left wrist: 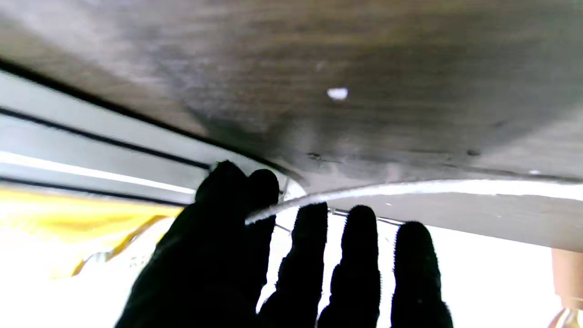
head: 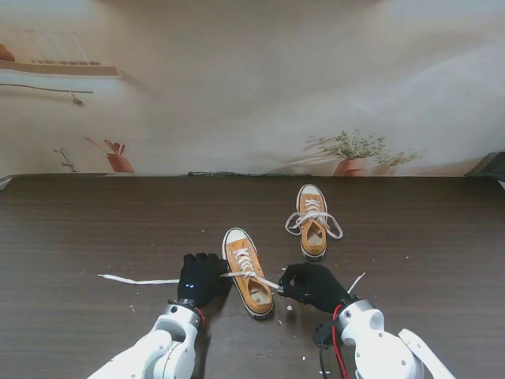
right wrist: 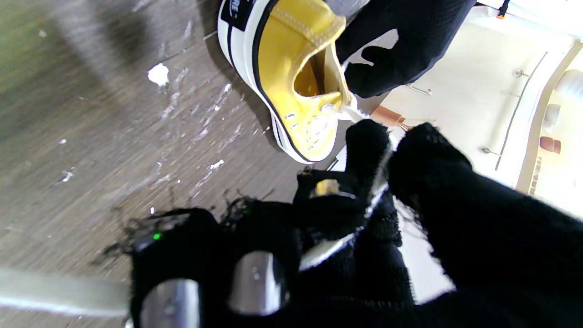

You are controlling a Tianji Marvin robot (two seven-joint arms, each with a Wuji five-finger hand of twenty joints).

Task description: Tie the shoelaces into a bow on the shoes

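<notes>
The right hand (head: 314,286) is seen closed, thumb and forefinger pinched on one flat white lace end (right wrist: 364,207), which runs between the fingertips and trails out behind the hand. Just beside this hand, on its inner side, the near yellow shoe (head: 248,272) lies on the dark bench (head: 426,245), toe pointing away from the hands. On the shoe's other side, the left hand (head: 200,278) is set against the shoe. In the left wrist view the other lace end (left wrist: 410,187) is caught between thumb and forefinger, while the remaining fingers (left wrist: 360,237) are held apart and straight. That lace end stretches outward from the hand across the bench.

The laces are judged to be light, limp and rather slippery; a firm fingertip pinch close to the eyelets is thought best, since slack will sag and loops will not hold shape unaided. The canvas shoe is judged light enough to be dragged by a hard pull.

Farther out, well beyond the right hand, a second yellow shoe (head: 312,220) is seen with a bow already formed.
</notes>
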